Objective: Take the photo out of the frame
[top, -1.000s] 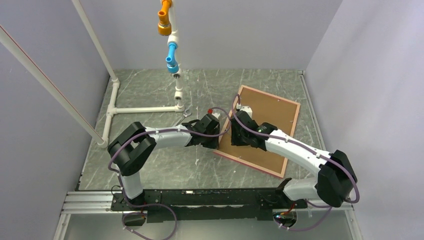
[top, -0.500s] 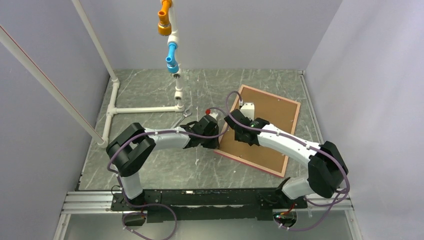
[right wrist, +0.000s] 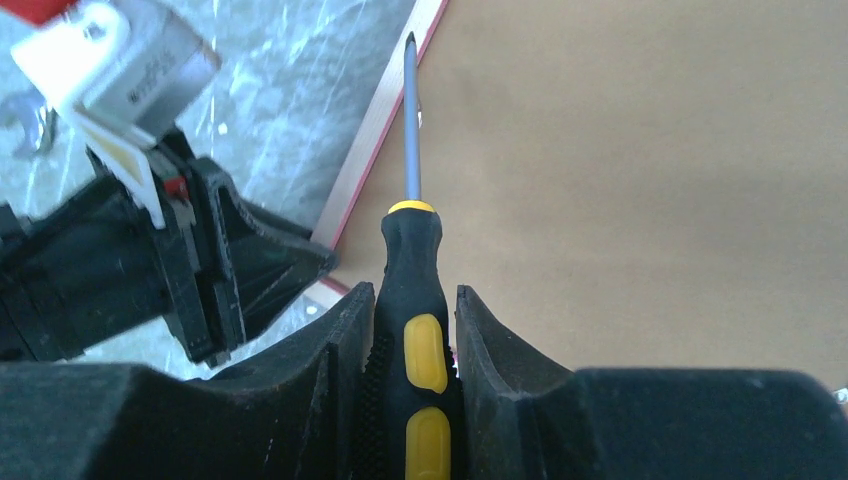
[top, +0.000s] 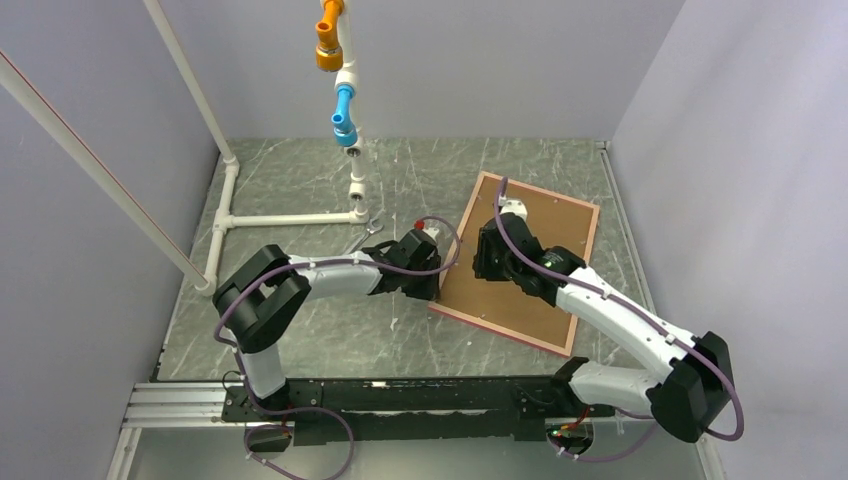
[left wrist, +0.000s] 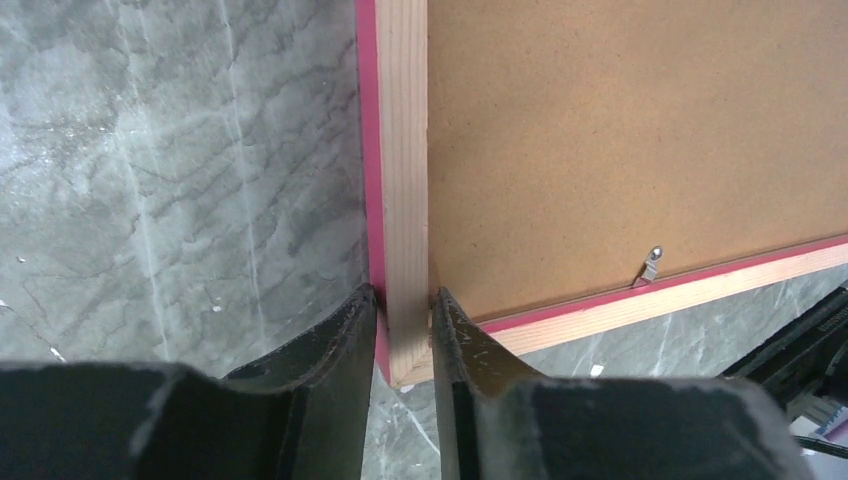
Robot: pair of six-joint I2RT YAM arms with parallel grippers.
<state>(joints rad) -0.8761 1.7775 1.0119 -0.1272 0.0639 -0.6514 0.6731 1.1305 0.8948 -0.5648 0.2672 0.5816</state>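
1. The frame [top: 556, 222] lies face down on the grey, marble-patterned bench [top: 300, 180], right of centre and turned at an angle. It is a large flat rectangle with a thin pink-red border.
2. Its back is a matte brown fibreboard [left wrist: 620, 140], smooth and faintly speckled. The photo is hidden underneath.
3. Up close, the rail [left wrist: 405, 150] is pale bare wood with fine grain, and its outer edge is painted pink-red.
4. A small bent metal tab [left wrist: 651, 267] sits at the seam between the board and the near rail.
5. The left end effector [left wrist: 402, 296] is clamped on the frame beside its corner. One black finger [left wrist: 340, 340] presses each side of the wooden rail.
6. The right end effector [right wrist: 412, 295] hangs over the board, gripped tight on a screwdriver [right wrist: 410, 260] by its black rubbery handle with yellow oval inserts.
7. The thin grey steel shaft points at the seam between board and rail. I cannot tell whether the tip touches.
8. Off to the left stands a white plastic pipe stand [top: 290, 217] with orange [top: 329, 45] and blue [top: 343, 110] fittings on its upright. A small metal wrench [top: 368, 232] lies just beside its foot.
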